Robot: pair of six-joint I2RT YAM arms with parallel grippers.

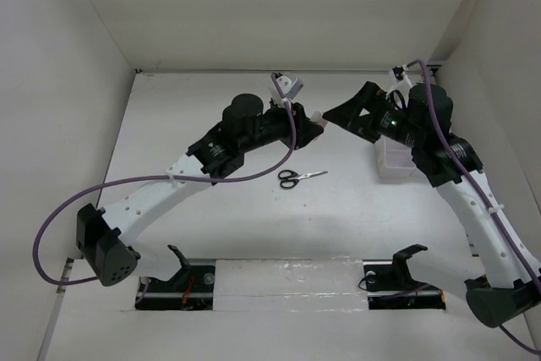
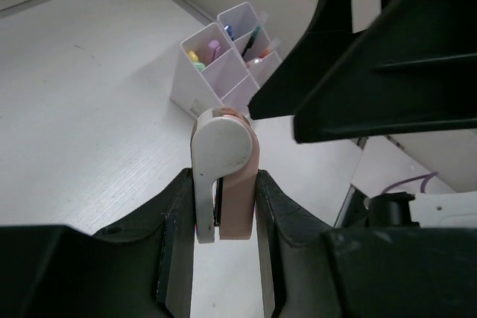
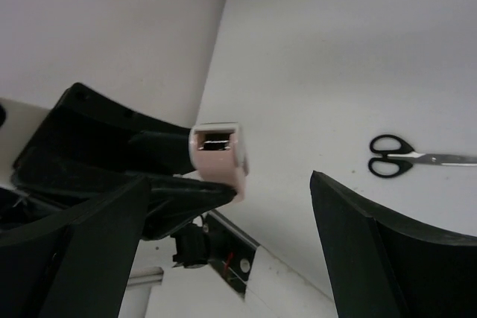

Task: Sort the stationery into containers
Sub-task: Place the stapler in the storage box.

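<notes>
**One stapler held over the table, one pair of scissors left lying**

The left gripper [image 2: 223,178] is clamped on a single small pink-and-white stapler [image 2: 223,154], its two fingers pressed flat against the sides. The stapler is a blocky pink piece with a smooth, rounded white cover on one face. It is held clear of the table [image 1: 254,226], near the middle of the far half.

The right gripper [image 3: 229,184] faces it at close range with its two black, wedge-shaped fingers spread wide. They hold nothing; the stapler sits in front of the gap between them. In the left wrist view those fingers fill the upper right and hide part of the back wall.

One pair of black-handled scissors [image 1: 300,177] lies flat and shut on the bare white table, blades pointing right. It lies nearer the arm bases than both grippers and touches nothing.

The containers [image 2: 201,83] are one cluster of thin-walled white plastic bins, rectangular and open-topped. About four compartments can be made out, the nearest partly hidden behind the stapler. One holds three round marker tips: yellow [image 2: 193,56], pink [image 2: 215,45] and pale green [image 2: 200,66]. Another holds a blue cap [image 2: 227,33] and a dark pen [image 2: 253,35]. From above, the right arm covers most of the cluster.
</notes>
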